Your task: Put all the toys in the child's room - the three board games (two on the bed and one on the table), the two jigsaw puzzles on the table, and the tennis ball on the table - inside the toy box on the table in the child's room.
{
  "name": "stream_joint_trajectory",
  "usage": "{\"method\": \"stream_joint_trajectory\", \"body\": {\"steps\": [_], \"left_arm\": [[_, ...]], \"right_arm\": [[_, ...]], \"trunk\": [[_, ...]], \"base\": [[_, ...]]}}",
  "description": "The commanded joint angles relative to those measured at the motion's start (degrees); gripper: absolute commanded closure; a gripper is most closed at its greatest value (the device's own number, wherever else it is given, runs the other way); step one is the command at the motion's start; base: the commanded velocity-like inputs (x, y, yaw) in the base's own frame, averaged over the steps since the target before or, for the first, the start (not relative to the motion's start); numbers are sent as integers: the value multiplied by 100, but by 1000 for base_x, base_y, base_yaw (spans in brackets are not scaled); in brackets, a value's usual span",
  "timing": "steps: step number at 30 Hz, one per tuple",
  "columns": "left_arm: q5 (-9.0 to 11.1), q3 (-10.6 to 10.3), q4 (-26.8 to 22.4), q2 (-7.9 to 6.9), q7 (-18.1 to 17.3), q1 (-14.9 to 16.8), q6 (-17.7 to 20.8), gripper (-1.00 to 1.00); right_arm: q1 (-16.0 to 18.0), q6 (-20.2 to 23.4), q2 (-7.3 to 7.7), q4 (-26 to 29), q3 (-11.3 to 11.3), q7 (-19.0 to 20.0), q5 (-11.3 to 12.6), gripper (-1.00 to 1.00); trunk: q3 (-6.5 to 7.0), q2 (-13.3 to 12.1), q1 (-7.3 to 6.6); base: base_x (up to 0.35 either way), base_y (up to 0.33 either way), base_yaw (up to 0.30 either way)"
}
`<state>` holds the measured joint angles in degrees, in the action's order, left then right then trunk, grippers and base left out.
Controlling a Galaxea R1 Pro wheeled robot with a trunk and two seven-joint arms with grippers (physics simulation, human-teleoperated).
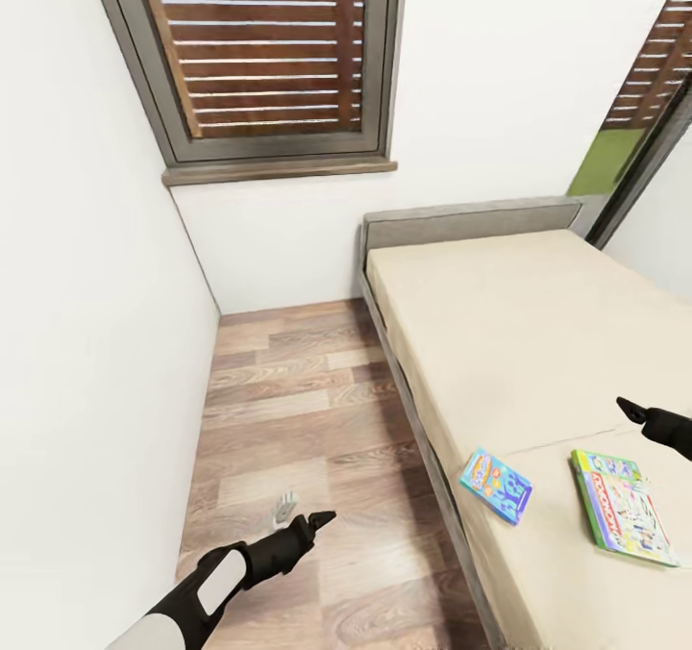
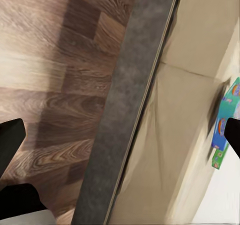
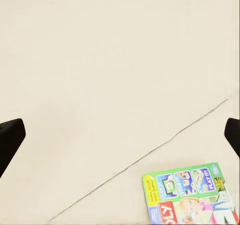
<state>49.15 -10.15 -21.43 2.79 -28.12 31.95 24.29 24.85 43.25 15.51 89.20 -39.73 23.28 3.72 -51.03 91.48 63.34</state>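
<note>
The left gripper (image 1: 322,516) hangs over the wood floor (image 1: 288,410), its jaws parted and empty. On the bed (image 1: 500,342), a blue game box (image 1: 496,485) lies near the side edge, a green one (image 1: 623,519) beside it. The right gripper (image 1: 630,408) hovers above the mattress, spread wide, holding nothing.

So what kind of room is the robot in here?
Most likely a child's bedroom: a bed with a bare beige mattress stands by a shuttered window, and two colourful game boxes, a blue one and a green one, lie on the bed.
</note>
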Motion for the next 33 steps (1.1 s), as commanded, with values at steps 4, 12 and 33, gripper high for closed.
{"method": "stream_joint_trajectory", "body": {"steps": [4,12,33], "left_arm": [[36,-30,-34,39,-13,7,4,-100],[51,-11,-431,52,8,13,2,-100],[-122,-176,-2053,223,105,70,311,-100]], "right_arm": [[-29,36,-91,32,-4,2,33,-100],[-39,34,-139,44,0,3,32,-100],[-134,25,-226,167,40,2,23,-100]], "trunk": [[-4,2,0],[-4,2,0],[-4,2,0]], "base": [[0,0,-259],[0,0,-259],[0,0,-246]]}}
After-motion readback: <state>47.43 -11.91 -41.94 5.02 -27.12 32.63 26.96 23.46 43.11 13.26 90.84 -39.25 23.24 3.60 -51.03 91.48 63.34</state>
